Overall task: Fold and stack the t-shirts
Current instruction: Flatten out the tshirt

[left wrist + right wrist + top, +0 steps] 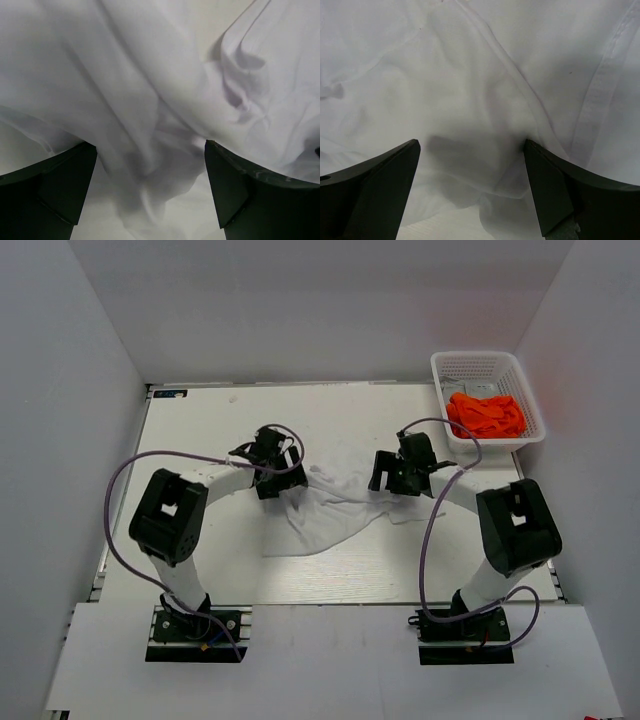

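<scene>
A rumpled white short-sleeved t-shirt (325,515) of soft cloth was laid mid-way across the white table (200,430). Its fine folds and stitched hem were shown only in the wrist views, where the left gripper (150,150) and right gripper (471,147) were held spread over it, grasping nothing. A crumpled bright orange t-shirt (487,415) was held in a white plastic lattice basket (480,365), far right.

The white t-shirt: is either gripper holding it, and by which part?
Nothing is held. The left gripper and the right gripper are both open wide over the crumpled white t-shirt.
</scene>
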Available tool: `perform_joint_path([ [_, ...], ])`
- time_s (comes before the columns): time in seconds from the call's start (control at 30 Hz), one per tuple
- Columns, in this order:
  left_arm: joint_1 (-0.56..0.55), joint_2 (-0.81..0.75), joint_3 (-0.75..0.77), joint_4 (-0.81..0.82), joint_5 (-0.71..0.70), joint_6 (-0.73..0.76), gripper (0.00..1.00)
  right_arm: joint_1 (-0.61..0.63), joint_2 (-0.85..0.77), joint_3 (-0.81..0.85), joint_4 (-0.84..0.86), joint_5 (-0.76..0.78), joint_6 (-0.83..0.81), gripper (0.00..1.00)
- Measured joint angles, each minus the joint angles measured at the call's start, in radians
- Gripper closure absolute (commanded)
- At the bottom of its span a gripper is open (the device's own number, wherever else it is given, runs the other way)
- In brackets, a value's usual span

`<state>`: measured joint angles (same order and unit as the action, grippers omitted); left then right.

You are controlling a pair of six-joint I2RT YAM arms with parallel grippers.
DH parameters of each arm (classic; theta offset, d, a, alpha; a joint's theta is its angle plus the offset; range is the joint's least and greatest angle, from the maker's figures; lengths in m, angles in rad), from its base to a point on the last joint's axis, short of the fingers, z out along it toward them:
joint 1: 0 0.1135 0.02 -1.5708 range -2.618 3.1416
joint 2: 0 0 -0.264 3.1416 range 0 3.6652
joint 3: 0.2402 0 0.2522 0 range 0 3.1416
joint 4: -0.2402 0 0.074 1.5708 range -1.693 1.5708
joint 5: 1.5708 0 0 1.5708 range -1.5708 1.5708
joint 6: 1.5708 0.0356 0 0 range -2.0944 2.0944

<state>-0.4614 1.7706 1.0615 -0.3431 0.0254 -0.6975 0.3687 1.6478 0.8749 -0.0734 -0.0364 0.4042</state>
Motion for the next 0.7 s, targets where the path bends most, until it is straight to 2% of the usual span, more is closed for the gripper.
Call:
perform_joint_path([
  [0.27,0.134,0.246,0.348,-0.078,-0.079,-0.002,0.01,0.0,0.129,0.152,0.02,0.002,0.017,0.1],
  [0.37,0.166,0.27,0.405,-0.127,-0.128,0.019,0.01,0.0,0.115,0.159,0.032,0.011,0.017,0.1],
  [0.5,0.162,0.184,0.349,-0.167,-0.179,0.033,0.01,-0.001,-0.005,0.109,0.079,0.048,0.027,0.1],
  [0.7,0.151,-0.109,0.067,-0.235,-0.216,-0.036,0.01,-0.006,-0.319,-0.06,0.108,0.168,0.071,0.1],
])
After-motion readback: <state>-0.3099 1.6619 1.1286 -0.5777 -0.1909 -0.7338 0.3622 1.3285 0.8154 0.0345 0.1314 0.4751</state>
